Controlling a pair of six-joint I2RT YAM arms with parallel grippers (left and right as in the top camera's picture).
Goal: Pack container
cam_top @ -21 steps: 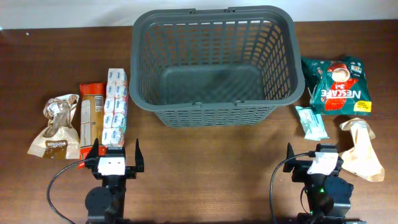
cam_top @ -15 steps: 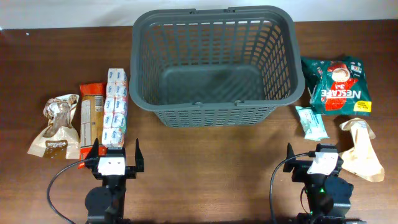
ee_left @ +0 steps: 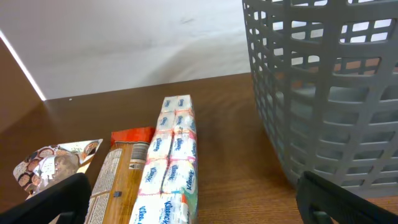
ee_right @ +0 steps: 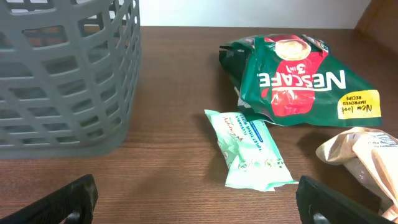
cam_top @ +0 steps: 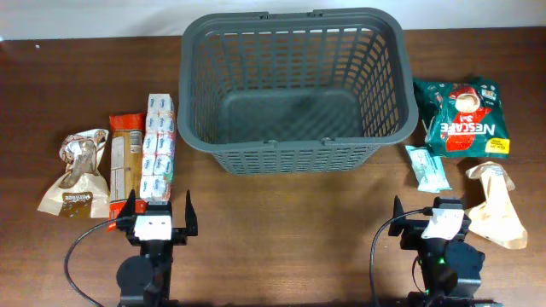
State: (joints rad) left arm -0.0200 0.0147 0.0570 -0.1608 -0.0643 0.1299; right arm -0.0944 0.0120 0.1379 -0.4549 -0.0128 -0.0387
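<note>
Far centre of table [cam_top: 281, 230]: container [cam_top: 294, 158], upright, open top.
Left of container: tissue pack [cam_top: 159, 145], biscuit packet [cam_top: 125, 158], brown pouch [cam_top: 78, 175], side by side.
Right of container: Nescafe bag [cam_top: 465, 117], mint packet [cam_top: 426, 167], tan paper bag [cam_top: 496, 205].
Left gripper [cam_top: 159, 207]: fingers spread wide, holding nothing.
Right gripper [cam_top: 432, 210]: spread wide, holding nothing, beside tan paper bag.

I see even, bright light from above; soft shadows under the basket [cam_top: 294, 81]; wrist views sharp, no glare.
</note>
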